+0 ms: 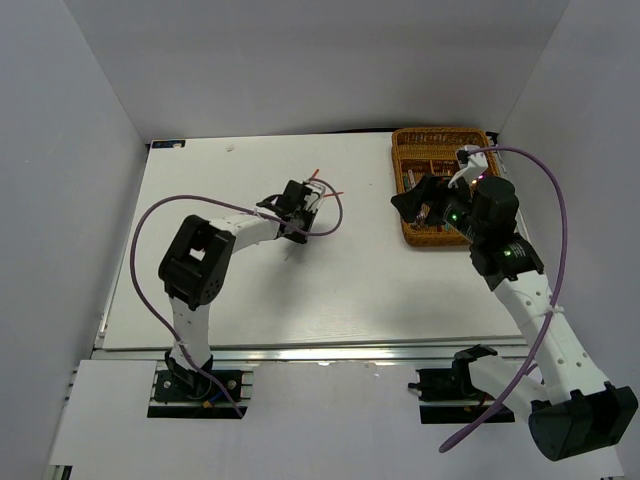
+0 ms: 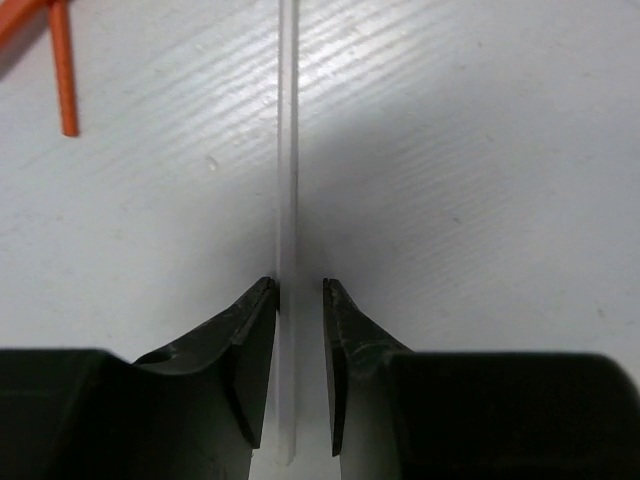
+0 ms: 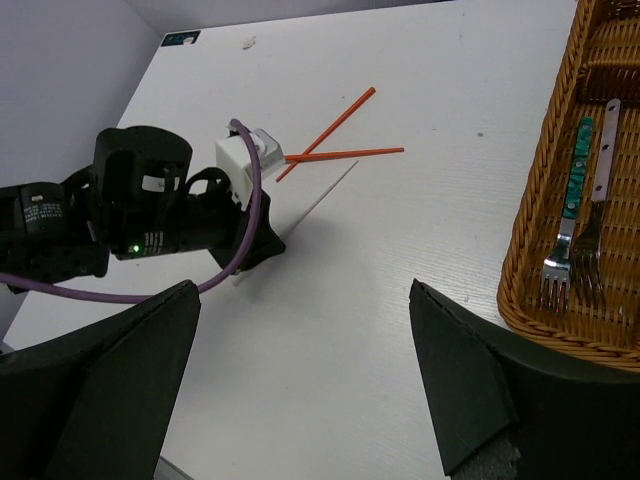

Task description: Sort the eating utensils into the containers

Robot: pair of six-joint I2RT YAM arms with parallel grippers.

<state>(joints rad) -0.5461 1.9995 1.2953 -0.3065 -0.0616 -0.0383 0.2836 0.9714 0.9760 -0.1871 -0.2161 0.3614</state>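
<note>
My left gripper (image 2: 300,290) is down at the table, its jaws standing narrowly either side of a thin silver chopstick (image 2: 288,150) that lies flat. The stick rests against the left finger, with a gap to the right one. Two thin red chopsticks (image 3: 345,153) lie crossed just beyond it, and one end shows at the left wrist view's corner (image 2: 66,80). From above, the left gripper (image 1: 299,203) is at the table's middle back. My right gripper (image 3: 302,290) hangs wide open and empty above the table, beside the wicker tray (image 3: 530,240).
The tray (image 1: 440,132) stands at the back right corner. In it lie a green-handled fork (image 3: 565,235) and a silver fork (image 3: 598,200). A purple cable (image 1: 150,230) loops over the left arm. White walls close in the table.
</note>
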